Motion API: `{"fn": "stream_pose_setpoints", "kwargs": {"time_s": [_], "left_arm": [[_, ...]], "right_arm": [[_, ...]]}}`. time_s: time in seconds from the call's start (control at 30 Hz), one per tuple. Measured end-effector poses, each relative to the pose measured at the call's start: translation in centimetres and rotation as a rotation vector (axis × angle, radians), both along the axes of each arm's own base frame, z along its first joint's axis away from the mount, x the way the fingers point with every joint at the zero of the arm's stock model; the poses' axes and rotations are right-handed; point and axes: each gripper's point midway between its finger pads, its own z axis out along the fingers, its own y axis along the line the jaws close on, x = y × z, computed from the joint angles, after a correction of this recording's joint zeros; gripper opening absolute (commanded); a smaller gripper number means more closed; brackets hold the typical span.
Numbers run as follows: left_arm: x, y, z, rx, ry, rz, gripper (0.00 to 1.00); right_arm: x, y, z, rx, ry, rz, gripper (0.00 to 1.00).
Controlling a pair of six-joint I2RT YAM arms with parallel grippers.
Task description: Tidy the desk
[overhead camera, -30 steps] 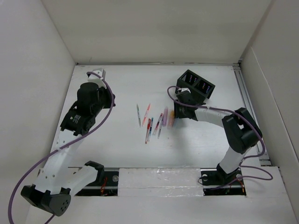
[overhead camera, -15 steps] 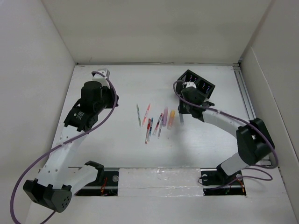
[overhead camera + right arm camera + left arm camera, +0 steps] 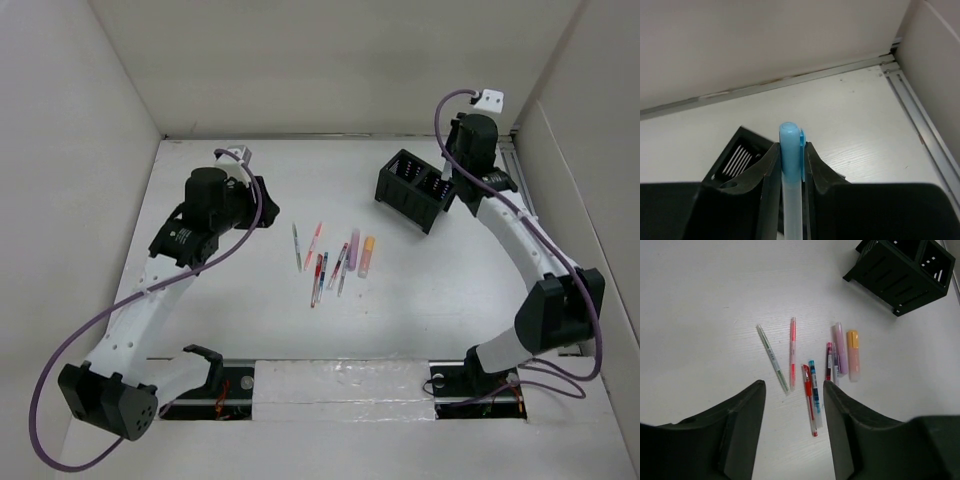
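Observation:
Several pens and highlighters lie mid-desk [image 3: 250, 320]: a green pen [image 3: 772, 357], a pink pen [image 3: 792, 352], a red pen [image 3: 809, 400], a purple highlighter [image 3: 840, 347] and an orange highlighter [image 3: 853, 354]. My left gripper [image 3: 794, 390] hangs open above their left side [image 3: 262, 200], holding nothing. A black compartmented pen holder [image 3: 415, 188] stands at the back right. My right gripper [image 3: 791, 150] is shut on a pen with a light blue cap [image 3: 790, 137], raised just behind and right of the holder [image 3: 740, 155]. In the top view the blue pen's pale body shows beside the right gripper's fingers, at the left of the wrist.
White walls enclose the desk on the left, back and right. A metal rail [image 3: 520, 200] runs along the right edge, and a black-and-white strip [image 3: 340, 385] along the front between the arm bases.
My right arm has left the pile of pens and swung up to the back right, behind the holder, with the blue pen in its grip. My left gripper has opened and moved right toward the pens.

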Motion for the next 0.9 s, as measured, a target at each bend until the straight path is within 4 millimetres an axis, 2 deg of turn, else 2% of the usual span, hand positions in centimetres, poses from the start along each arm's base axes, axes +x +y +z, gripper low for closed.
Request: {"fn": "stream_pose_setpoints", "kwargs": {"time_s": [0.07, 0.13, 0.23, 0.37, 0.43, 0.57, 0.63, 0.73, 0.8, 0.9], "left_arm": [[0.3, -0.5, -0.1, -0.009, 0.003, -0.016, 0.47], [0.6, -0.7, -0.2, -0.014, 0.000, -0.020, 0.47], [1.6, -1.0, 0.0, -0.024, -0.012, -0.011, 0.46], [3.3, -1.7, -0.3, -0.004, -0.014, 0.014, 0.45], [3.6, -3.7, -0.4, 0.045, -0.029, 0.011, 0.45], [2.3, -11.1, 0.1, 0.124, -0.086, -0.093, 0.46], [1.9, -12.7, 0.5, 0.122, -0.110, -0.110, 0.47], [2.5, -11.6, 1.5, 0.104, -0.132, -0.065, 0.47], [2.7, -10.6, 2.6, 0.074, -0.155, -0.026, 0.47], [2.0, -9.4, 3.0, 0.035, -0.161, 0.005, 0.47]], "right_arm": [[1.3, -1.6, -0.2, -0.033, -0.007, -0.051, 0.00], [2.8, -2.3, -2.3, -0.055, 0.035, -0.071, 0.00], [4.3, -2.5, -4.7, -0.089, 0.083, -0.075, 0.00], [5.1, -2.3, -6.7, -0.110, 0.119, -0.062, 0.00], [5.2, -2.3, -6.7, -0.112, 0.113, -0.060, 0.00], [5.6, -2.2, -6.2, -0.109, 0.083, -0.059, 0.00], [5.8, -2.2, -6.1, -0.109, 0.074, -0.059, 0.00], [5.7, -2.2, -6.8, -0.109, 0.072, -0.058, 0.01], [5.4, -2.2, -8.0, -0.113, 0.091, -0.057, 0.04], [4.9, -2.3, -10.0, -0.119, 0.132, -0.055, 0.09]]}}
